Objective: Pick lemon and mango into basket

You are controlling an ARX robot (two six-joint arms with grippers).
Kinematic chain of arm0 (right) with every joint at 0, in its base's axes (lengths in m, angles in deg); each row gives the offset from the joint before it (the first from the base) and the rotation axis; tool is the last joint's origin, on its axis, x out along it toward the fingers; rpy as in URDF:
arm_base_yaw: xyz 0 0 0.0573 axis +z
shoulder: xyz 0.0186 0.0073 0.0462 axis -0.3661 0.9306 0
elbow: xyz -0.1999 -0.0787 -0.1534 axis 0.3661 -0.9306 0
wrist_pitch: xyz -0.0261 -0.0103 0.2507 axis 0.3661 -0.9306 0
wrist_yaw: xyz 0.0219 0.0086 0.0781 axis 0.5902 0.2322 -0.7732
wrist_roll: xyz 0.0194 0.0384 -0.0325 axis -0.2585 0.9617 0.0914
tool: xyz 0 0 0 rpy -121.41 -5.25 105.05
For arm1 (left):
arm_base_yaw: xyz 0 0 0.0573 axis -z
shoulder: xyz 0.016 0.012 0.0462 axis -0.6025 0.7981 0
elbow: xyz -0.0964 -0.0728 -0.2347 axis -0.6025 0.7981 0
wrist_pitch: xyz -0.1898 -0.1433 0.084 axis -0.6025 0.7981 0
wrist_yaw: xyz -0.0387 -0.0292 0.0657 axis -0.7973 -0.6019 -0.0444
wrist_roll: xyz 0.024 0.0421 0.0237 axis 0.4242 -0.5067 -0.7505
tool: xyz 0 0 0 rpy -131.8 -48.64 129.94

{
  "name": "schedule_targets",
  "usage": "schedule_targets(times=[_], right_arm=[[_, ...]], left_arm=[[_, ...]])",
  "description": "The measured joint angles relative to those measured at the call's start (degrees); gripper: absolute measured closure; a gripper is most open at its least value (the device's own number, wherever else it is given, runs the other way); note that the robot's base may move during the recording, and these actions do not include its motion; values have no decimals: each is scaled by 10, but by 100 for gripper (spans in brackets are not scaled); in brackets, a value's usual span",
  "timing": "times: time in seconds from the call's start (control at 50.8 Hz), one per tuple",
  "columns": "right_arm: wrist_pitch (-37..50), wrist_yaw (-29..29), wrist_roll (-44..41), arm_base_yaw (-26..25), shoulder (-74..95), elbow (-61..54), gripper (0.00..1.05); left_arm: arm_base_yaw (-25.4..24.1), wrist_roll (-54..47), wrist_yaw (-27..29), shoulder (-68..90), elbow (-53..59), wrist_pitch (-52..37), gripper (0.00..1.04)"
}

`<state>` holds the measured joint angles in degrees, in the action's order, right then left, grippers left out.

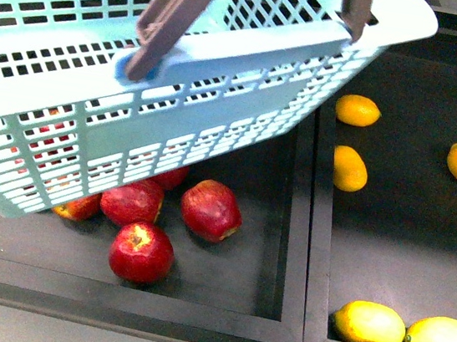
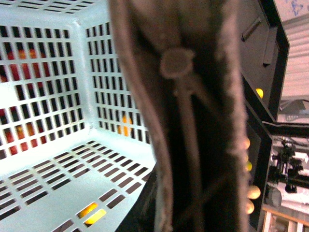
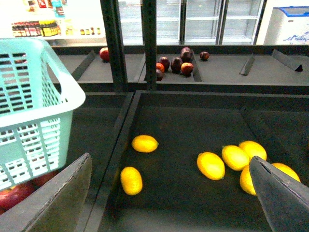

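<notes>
Front view: the basket (image 1: 219, 111) hangs tilted over red apples (image 1: 142, 252), a mango (image 1: 349, 168) at its 3 o'clock and a lemon (image 1: 368, 324) at 5 o'clock; my right jaws gape wide, but I cannot tell the state of my left jaws.

Between the spread fingers of the right gripper (image 3: 170, 159) lay the open dark floor of the tray (image 3: 193, 121), with nothing standing above it. Below and ahead of the gripper, yellow fruits (image 3: 211, 165) lay scattered. Two sat alone nearer the divider (image 1: 303, 231) with bare floor around them; the rest were bunched together on the side away from it. To the gripper's left the tilted basket (image 1: 227, 53) hung over the neighbouring tray, its corner reaching toward the divider and its brown handles (image 1: 176, 21) crossing the open mouth. Red apples (image 1: 211, 209) crowded beneath it. Beyond the gripper, upright posts (image 3: 149, 43) rose behind the tray's back wall.
</notes>
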<state>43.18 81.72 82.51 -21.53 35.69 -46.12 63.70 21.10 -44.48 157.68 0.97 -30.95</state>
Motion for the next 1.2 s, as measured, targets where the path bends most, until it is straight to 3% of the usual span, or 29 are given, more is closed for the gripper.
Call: schedule_targets(times=[0.57,1.2], right_arm=[[0,0,0,0,0,0,9],[0,0,0,0,0,0,9]], left_arm=[[111,35,-85,61,-50,-73,100],[118,38,-79,57,-50,-76,100]])
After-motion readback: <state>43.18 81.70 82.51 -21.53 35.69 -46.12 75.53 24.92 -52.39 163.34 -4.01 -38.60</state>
